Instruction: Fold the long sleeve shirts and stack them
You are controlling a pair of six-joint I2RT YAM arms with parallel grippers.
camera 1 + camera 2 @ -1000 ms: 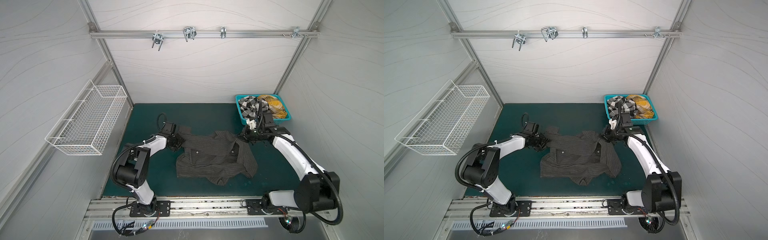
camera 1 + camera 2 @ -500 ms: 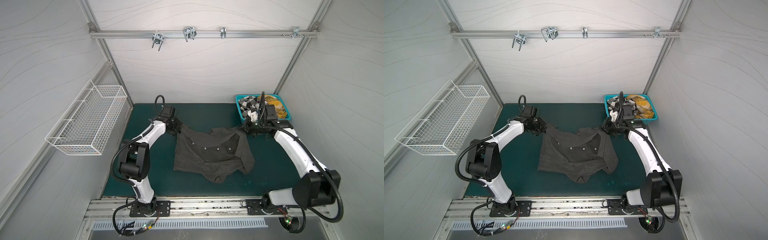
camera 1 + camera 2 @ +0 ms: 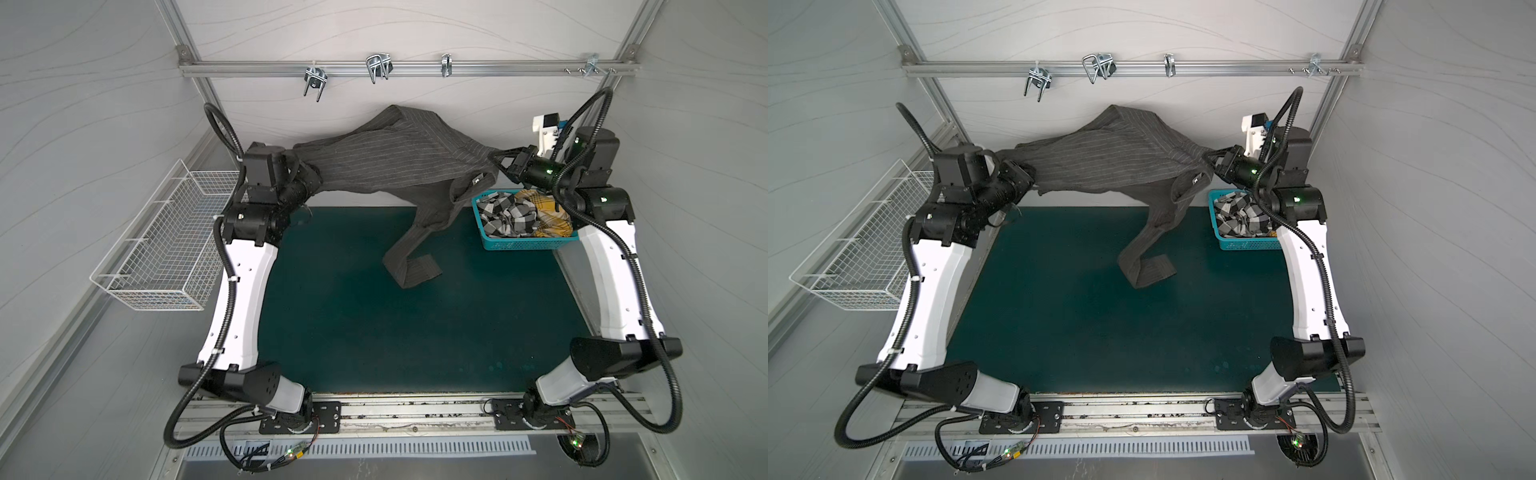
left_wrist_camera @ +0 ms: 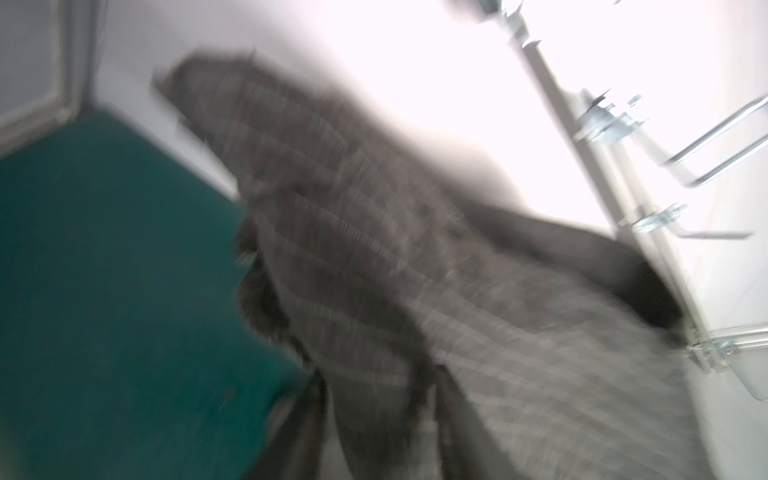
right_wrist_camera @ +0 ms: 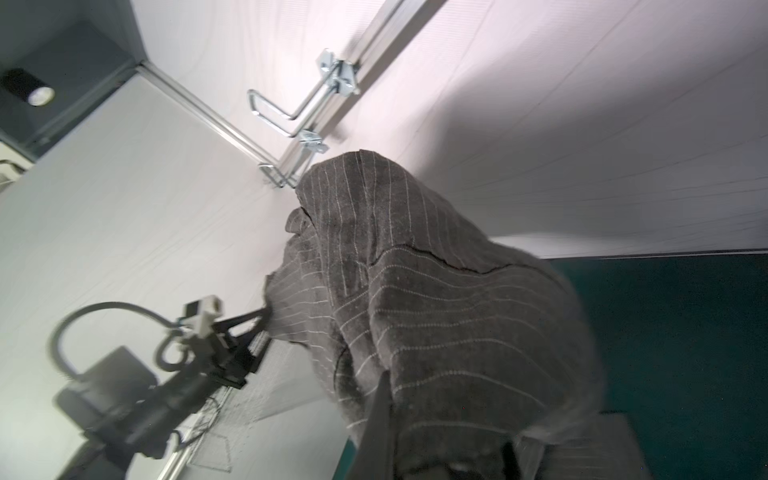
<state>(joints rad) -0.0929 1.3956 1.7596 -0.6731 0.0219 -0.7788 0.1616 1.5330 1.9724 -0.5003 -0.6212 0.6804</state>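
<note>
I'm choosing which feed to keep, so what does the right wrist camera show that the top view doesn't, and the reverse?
Only the right wrist view: a small round light in a dark corner. Only a top view: the teal basket holding the checked shirt and yellow plaid shirt. Both: the charcoal pinstriped shirt held up over the green mat, and the rail hooks.
</note>
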